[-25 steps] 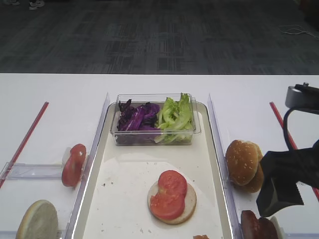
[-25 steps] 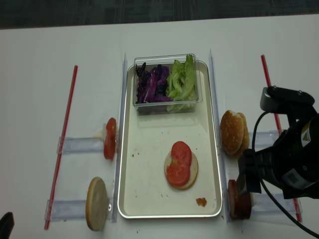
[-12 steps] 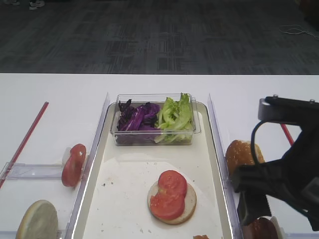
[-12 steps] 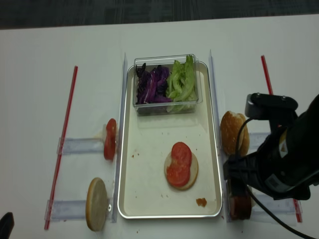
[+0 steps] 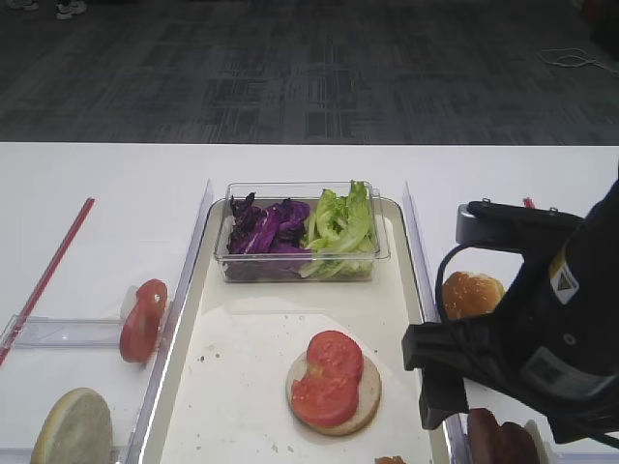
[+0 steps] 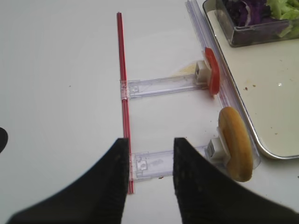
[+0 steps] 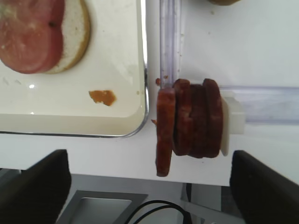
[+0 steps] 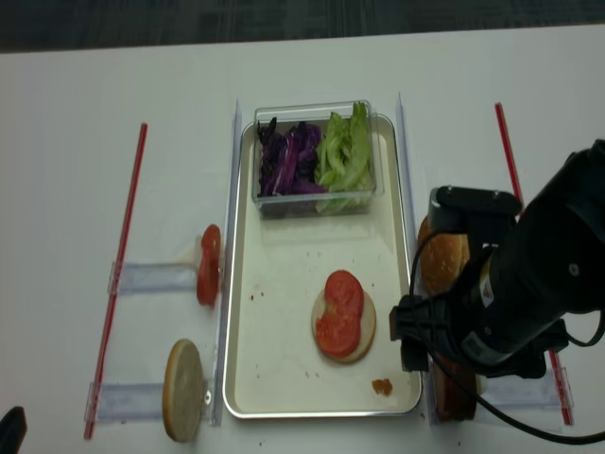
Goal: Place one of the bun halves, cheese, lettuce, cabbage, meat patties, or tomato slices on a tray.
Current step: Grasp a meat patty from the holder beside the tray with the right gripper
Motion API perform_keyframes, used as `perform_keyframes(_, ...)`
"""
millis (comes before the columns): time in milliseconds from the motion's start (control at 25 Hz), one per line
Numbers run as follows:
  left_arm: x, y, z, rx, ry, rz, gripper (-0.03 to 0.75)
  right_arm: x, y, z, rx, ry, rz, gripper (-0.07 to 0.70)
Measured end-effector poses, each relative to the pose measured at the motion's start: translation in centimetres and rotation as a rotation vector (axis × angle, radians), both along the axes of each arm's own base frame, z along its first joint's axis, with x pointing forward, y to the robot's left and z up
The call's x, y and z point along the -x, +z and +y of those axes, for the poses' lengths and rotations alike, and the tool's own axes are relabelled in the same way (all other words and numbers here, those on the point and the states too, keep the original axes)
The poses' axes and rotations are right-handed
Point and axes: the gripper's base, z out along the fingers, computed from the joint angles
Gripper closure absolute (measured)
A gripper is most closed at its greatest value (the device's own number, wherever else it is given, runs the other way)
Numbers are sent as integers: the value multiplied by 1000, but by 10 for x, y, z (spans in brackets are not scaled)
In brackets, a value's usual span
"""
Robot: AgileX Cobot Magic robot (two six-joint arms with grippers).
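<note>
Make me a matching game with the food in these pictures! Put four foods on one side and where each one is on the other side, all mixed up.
Foods:
1. tomato slices
2. cabbage
3. meat patties
4. pale bun half

Places:
A. standing on edge in a holder just right of the tray
B. standing on edge in a holder left of the tray, nearest the camera
C. lying on a flat bun half on the tray
D. in the clear tub, beside the lettuce

Pairs: 1-C, 2-D, 3-A, 4-B
</note>
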Motion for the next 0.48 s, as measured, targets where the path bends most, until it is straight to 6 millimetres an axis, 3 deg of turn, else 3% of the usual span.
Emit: perform_keyframes(480,0,0,0,0,0,0,491,-6,-8,7,-21,-20,5,-55)
